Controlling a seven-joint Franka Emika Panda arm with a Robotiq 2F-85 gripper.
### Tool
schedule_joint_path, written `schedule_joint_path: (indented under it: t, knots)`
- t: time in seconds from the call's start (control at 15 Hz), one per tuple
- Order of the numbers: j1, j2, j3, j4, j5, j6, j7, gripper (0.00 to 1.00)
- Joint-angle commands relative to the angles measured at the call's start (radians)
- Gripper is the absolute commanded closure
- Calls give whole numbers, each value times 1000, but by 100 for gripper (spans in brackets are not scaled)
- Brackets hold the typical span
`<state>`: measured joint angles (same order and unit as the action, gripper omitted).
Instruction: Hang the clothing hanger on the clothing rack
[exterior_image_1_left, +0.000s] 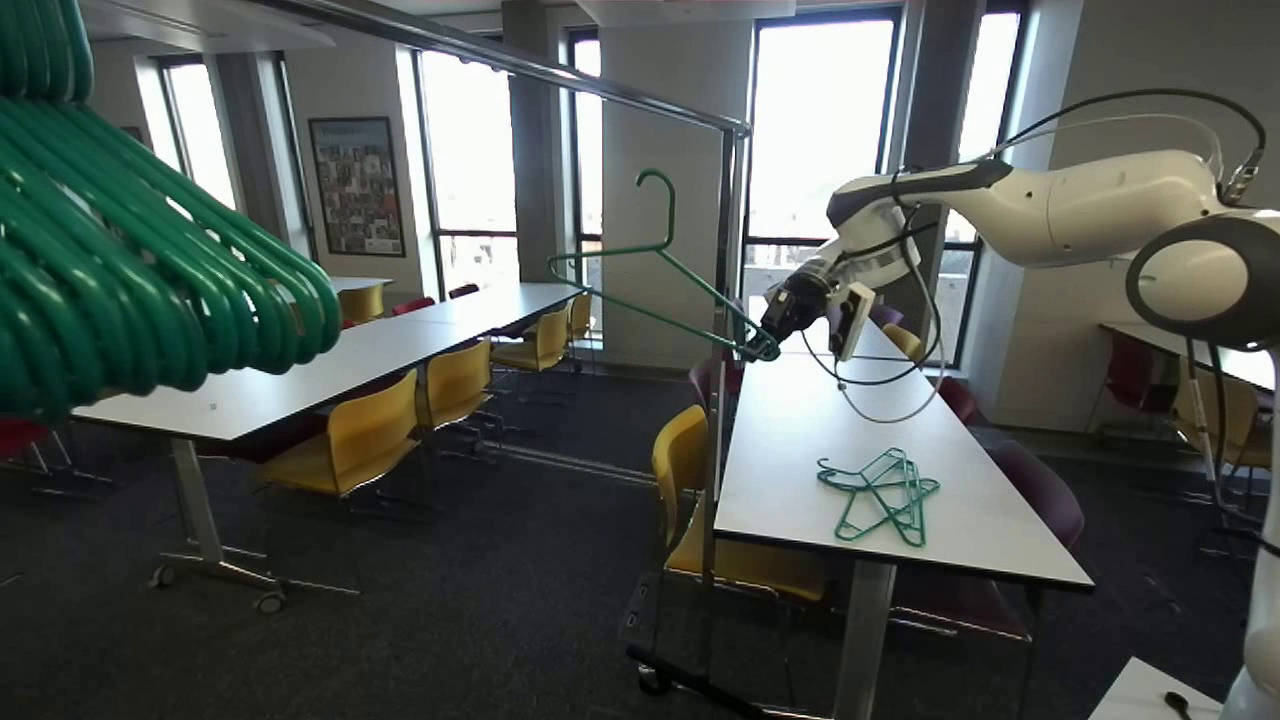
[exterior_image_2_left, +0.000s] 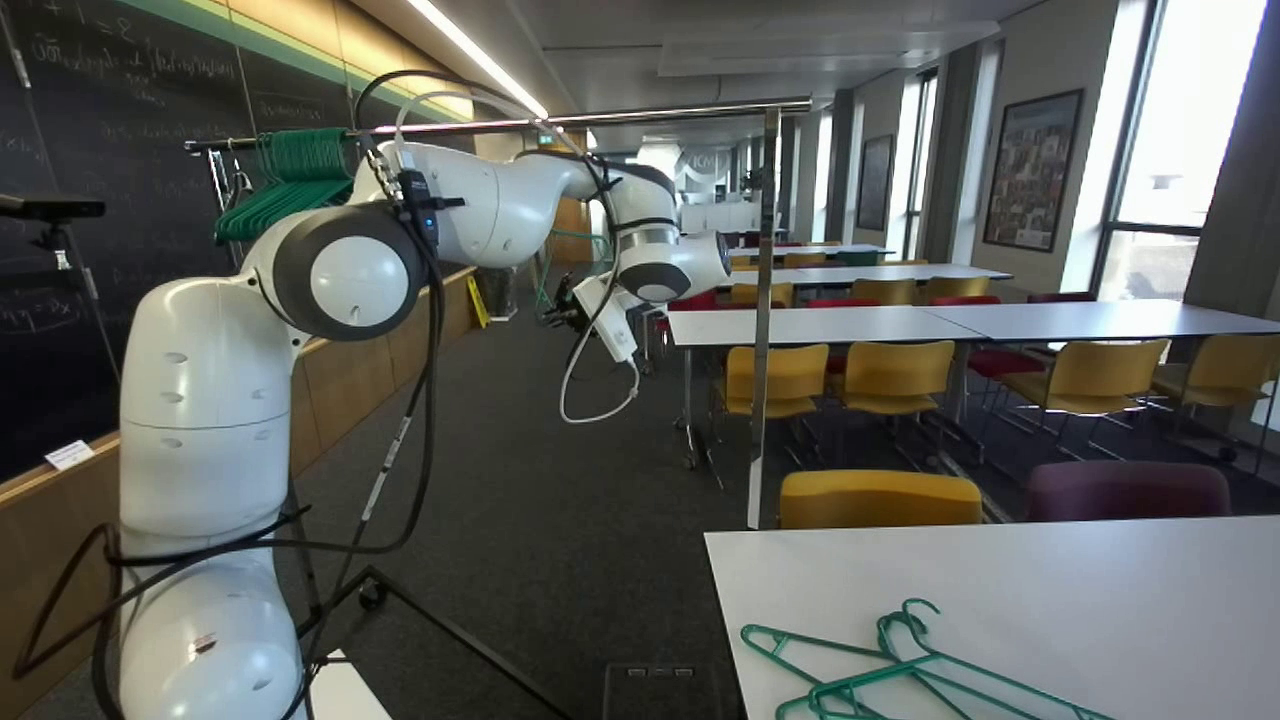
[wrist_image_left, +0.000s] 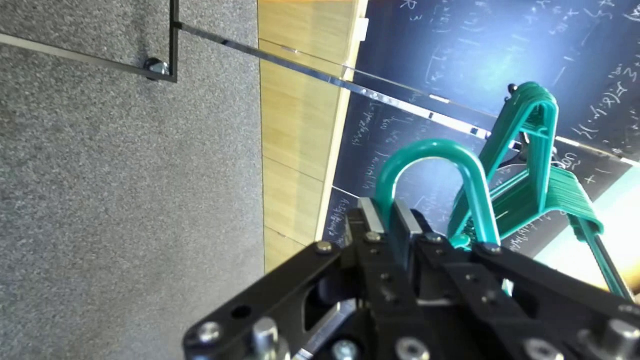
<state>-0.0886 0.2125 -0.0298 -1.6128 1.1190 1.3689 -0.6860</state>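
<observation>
Clasping one corner of a thin bright-green plastic clothing hanger (exterior_image_1_left: 668, 246), the black two-fingered metal tool (wrist_image_left: 390, 217) has its fingers drawn together to about the thickness of the hanger's rod. In the wrist view the flat silvery pads (wrist_image_left: 370, 214) stand close on either side of one green rod; the hanger's rounded end loops out beyond them, and its second rod runs down behind the tool.

In an exterior view the hanger is up in the air, hook uppermost, gripped at the corner nearest the white jointed arm (exterior_image_1_left: 1060, 215), with its far corner reaching away from the tool. It shows lower than the top bar of the tall silver-grey metal clothing rack (exterior_image_1_left: 560, 75), and the curved hook is apart from that bar. The hanger's outline crosses the slim upright pole; whether the two touch, I cannot tell. In an exterior view the arm hides much of the hanger, leaving only slight green strips in sight near the tool.

A tight row of matching green hangers (exterior_image_2_left: 290, 200) hangs at one end of the rack's bar, with a dark chalkboard (exterior_image_2_left: 130, 160) bearing pale writing beyond it. Loose green hangers (exterior_image_2_left: 936, 657) lie overlapping on the flat white rectangular worktop (exterior_image_1_left: 770, 490), in both exterior views, well apart from the tool.
</observation>
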Motion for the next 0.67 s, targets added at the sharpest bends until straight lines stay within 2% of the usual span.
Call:
schedule_joint_path:
  t: [0.0,0.6]
  knots:
    - [-11,21,8,121,99,-43,61,97]
    - [-29,76,5,291,271,-36,148,97]
